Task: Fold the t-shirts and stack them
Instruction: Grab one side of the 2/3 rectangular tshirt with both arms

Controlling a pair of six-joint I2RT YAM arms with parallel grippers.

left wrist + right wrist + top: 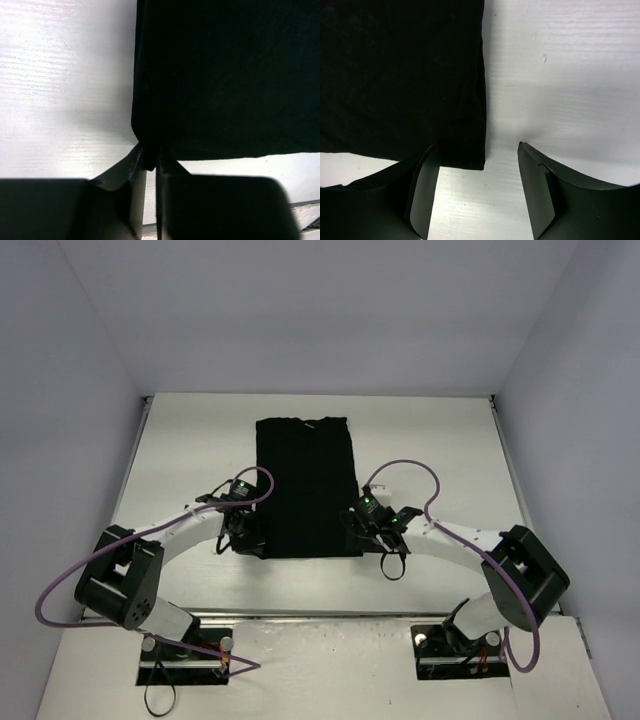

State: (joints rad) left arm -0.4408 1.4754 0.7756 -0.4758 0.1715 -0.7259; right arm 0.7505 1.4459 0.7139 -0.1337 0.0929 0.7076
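Note:
A black t-shirt (305, 485) lies folded into a long rectangle in the middle of the white table, collar end at the far side. My left gripper (250, 535) is at its near left corner. In the left wrist view the left gripper (150, 150) is shut, with that corner of the t-shirt (225, 75) pinched between the jaws. My right gripper (362, 530) is at the near right corner. In the right wrist view the right gripper (476, 145) is open and straddles the corner of the t-shirt (400, 75), which lies flat between the fingers.
The white table (440, 440) is enclosed by pale walls on the left, right and far sides. Purple cables (405, 465) loop above both arms. The arm bases (185, 645) are bolted at the near edge.

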